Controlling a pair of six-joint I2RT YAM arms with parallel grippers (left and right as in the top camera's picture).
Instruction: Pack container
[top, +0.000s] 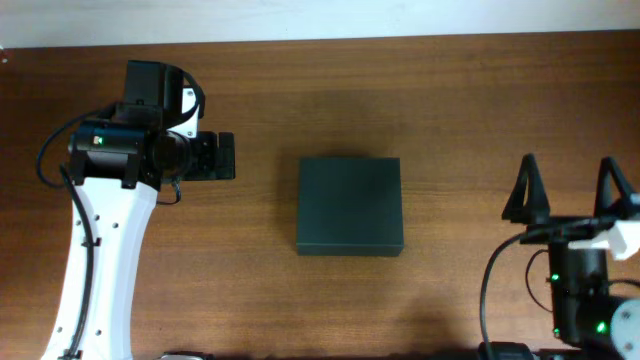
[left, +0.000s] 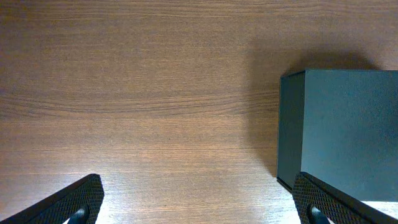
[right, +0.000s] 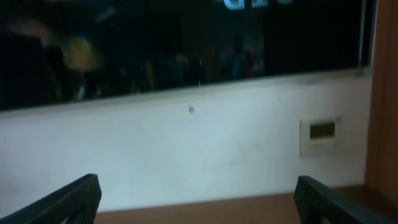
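Note:
The container (top: 350, 205) is a matte black rectangular box with its lid shut, standing in the middle of the wooden table. It also shows in the left wrist view (left: 342, 124) at the right edge. My left gripper (top: 222, 157) is open and empty, to the left of the container and apart from it; in the left wrist view (left: 196, 202) bare wood lies between its fingers. My right gripper (top: 568, 192) is open and empty at the table's right side, its fingers pointing to the far edge; in the right wrist view (right: 196, 199) it faces a white wall.
A white wall (right: 186, 149) with a small wall panel (right: 320, 137) and a dark window (right: 174, 43) lie beyond the table's far edge. No hand tools or other loose objects show on the wooden table (top: 450, 100).

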